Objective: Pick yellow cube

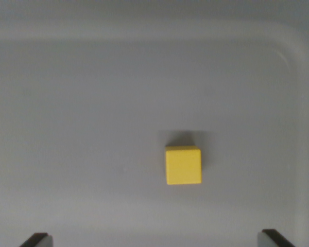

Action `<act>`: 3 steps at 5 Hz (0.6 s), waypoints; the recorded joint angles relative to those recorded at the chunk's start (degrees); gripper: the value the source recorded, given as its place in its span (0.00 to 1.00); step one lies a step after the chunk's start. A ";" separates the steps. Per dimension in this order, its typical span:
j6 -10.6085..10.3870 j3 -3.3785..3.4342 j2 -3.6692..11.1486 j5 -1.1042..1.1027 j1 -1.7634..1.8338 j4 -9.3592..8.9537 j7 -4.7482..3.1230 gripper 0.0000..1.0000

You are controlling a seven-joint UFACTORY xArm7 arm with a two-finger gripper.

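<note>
Left finger tip (38,239): a dark tip is seen at the bottom edge, at the wrist view's left; nothing is touched by it.
Grey tray floor (92,128): a smooth, pale grey surface is shown, bounded by a raised rim with a rounded corner at the upper right; whether a desk lies beneath cannot be told.
Fingers (155,241): they are spread wide, with a tip near each lower corner and nothing held between them; the gap is far broader than the cube.
Yellow cube (183,165): it is seen lying flat on the tray floor, a little right of centre and above the line between the two tips, well apart from both and from the rim. A short shadow is cast behind its far edge.
Handling, as judged: the cube is likely light and rigid, with smooth flat faces that could slip under a weak pinch; no fragility is suggested.
Where to take hold: the left and right side faces are best pinched squarely, near mid-height, since they run roughly square to the fingers' closing line.
Right finger tip (274,238): a dark tip is seen at the bottom edge, at the wrist view's right, also clear of everything.
Alignment, as judged: a small shift toward the cube and a descent would be needed before closing.
</note>
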 joint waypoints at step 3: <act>-4.05 -0.22 1.52 0.51 -0.47 -2.68 -1.41 0.00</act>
